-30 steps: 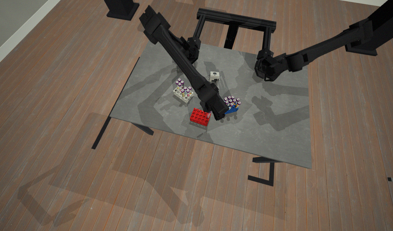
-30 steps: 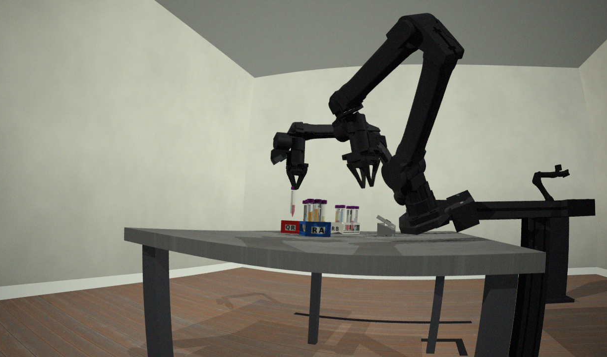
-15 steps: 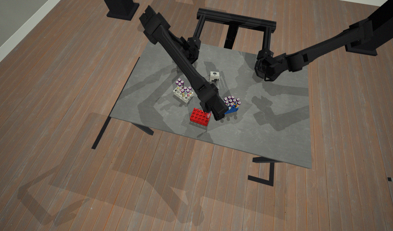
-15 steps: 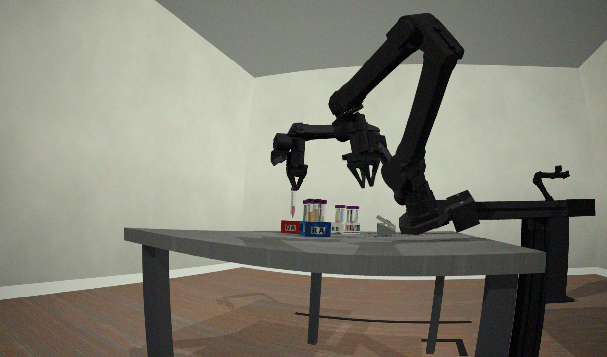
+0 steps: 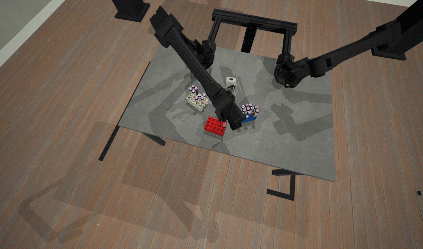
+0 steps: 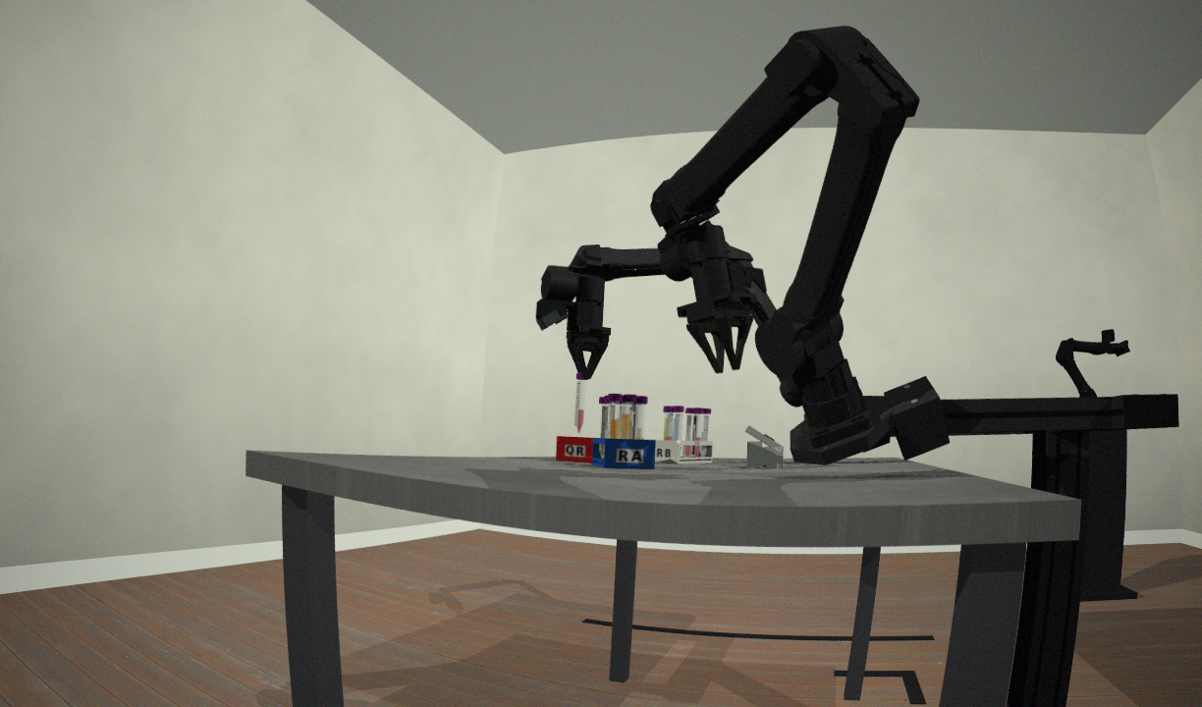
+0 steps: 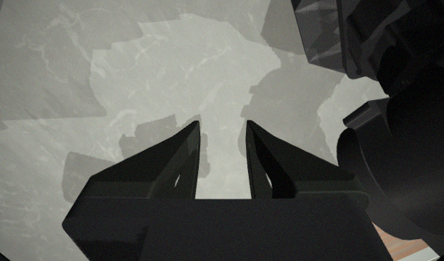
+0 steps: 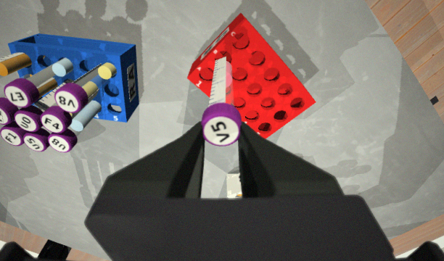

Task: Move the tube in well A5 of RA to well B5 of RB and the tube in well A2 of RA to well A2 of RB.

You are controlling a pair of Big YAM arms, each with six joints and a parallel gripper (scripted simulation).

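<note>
My right gripper (image 6: 588,376) (image 8: 221,130) is shut on the purple-capped tube V5 (image 6: 579,406) (image 8: 222,125), which has pink contents. The tube hangs upright with its tip above red rack QR. Blue rack RA (image 5: 252,118) (image 6: 598,454) (image 8: 132,109) holds several purple-capped tubes. Two wells at its column 5 end look empty in the right wrist view. White rack RB (image 5: 201,107) (image 6: 665,454) holds several tubes; its well labels are unreadable. My left gripper (image 6: 728,369) (image 7: 223,129) is partly open and empty, high above the table. The right arm hides part of RA in the top view.
Red rack QR (image 5: 214,132) (image 6: 573,449) (image 8: 305,99) stands between RA and RB, farther from the arm bases, turned at an angle to RA. A small white device (image 5: 231,81) (image 6: 763,454) stands nearer the bases. The right arm crosses over the table.
</note>
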